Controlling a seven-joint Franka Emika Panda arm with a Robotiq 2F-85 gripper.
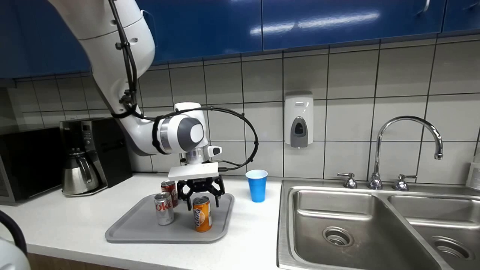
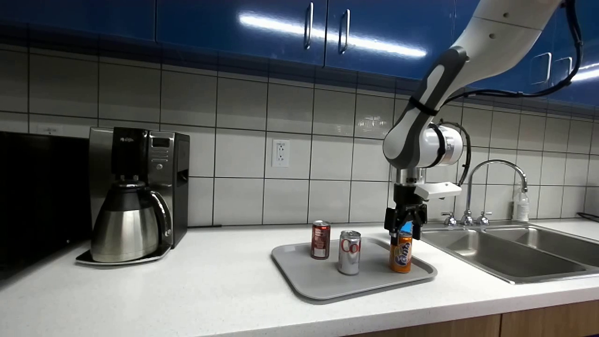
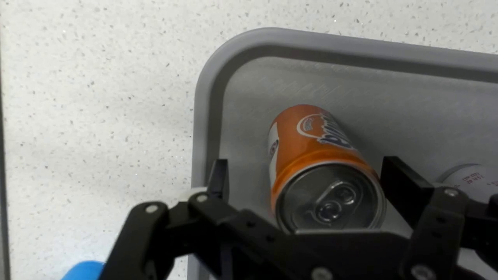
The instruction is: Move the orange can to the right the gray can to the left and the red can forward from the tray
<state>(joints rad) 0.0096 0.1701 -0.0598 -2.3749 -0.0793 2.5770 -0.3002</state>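
The orange can point(image 1: 203, 219) stands upright on the right part of the gray tray point(image 1: 127, 228) and also shows in the other views point(image 2: 401, 256) point(image 3: 301, 140). My gripper point(image 1: 203, 206) points down with open fingers on either side of the orange can's top. In the wrist view the gripper point(image 3: 305, 167) has a gap at the left finger; the right finger is close to the can's rim. The gray can point(image 2: 349, 255) stands upright mid-tray, its edge showing in the wrist view point(image 3: 474, 181). The red can point(image 2: 320, 241) stands upright behind it, out of the wrist view.
A blue cup point(image 1: 257, 187) stands on the counter behind and right of the tray. A metal sink point(image 1: 284, 228) with a faucet point(image 1: 376, 150) is to the right. A coffee maker point(image 2: 126, 220) stands left. Blue cabinets point(image 1: 337, 22) hang above.
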